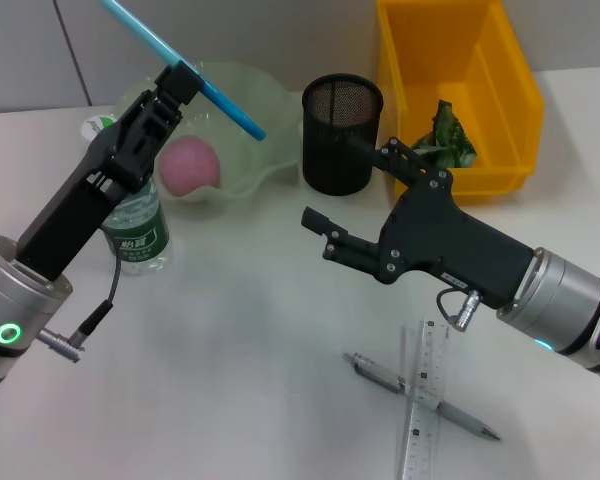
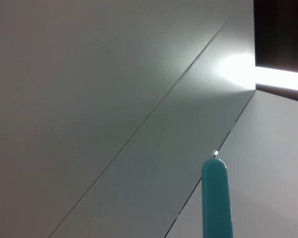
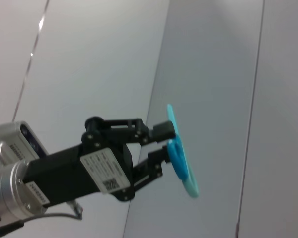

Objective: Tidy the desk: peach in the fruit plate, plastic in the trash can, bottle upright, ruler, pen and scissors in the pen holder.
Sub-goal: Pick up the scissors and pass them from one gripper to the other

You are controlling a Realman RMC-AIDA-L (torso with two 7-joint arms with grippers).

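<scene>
Holding the light blue scissors [image 1: 185, 68] aloft, the left gripper [image 1: 180, 80] is clamped on them above the fruit plate [image 1: 265, 140], with the blades slanting from the upper left down toward the pen holder [image 1: 341, 133]. The peach [image 1: 190, 165] lies in the fruit plate, partly hidden by the left arm, and the bottle [image 1: 135, 225] stands upright just beside the plate, also half covered by that arm. The right gripper [image 1: 345, 205] hangs above the desk [image 1: 230, 380] just in front of the pen holder, its fingers spread and grasping nothing. Behind it the yellow trash can [image 1: 500, 80] holds a crumpled piece of green plastic [image 1: 445, 140]. Near the front edge the clear ruler [image 1: 425, 410] lies across a silver pen [image 1: 420, 395], well apart from both grippers. From the right wrist view the left gripper [image 3: 164, 144] shows against pale wall panels, its fingers pinching the scissors [image 3: 181, 158] near the handle loops, which the head view does not show. Only the rounded blue tip of the scissors [image 2: 216, 198] appears in the left wrist view, against light panels with a bright glare
</scene>
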